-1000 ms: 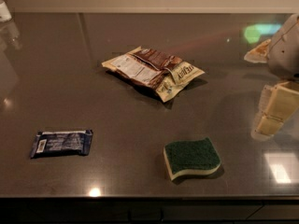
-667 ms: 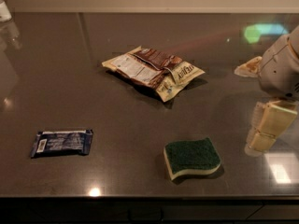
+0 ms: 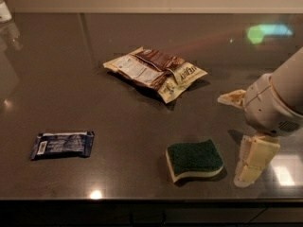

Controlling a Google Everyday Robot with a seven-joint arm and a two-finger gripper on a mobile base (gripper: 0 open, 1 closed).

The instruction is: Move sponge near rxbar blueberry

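Observation:
The sponge [image 3: 194,160], dark green on top over pale yellow foam, lies flat near the table's front edge, right of centre. The rxbar blueberry [image 3: 62,144], a dark blue wrapper with a white label patch, lies flat at the front left, far from the sponge. My gripper [image 3: 242,131] is at the right, just right of the sponge and not touching it. It is open and empty. One pale finger [image 3: 253,160] points down beside the sponge and the other finger [image 3: 232,98] sticks out farther back.
A cream-and-brown snack bag [image 3: 154,72] lies crumpled in the middle of the dark table [image 3: 94,103]. A pale object [image 3: 4,11] stands at the back left corner. The table's front edge runs just below the sponge.
My gripper has moved left and lower, closer to the sponge. The sponge, the bar and the bag have not moved.

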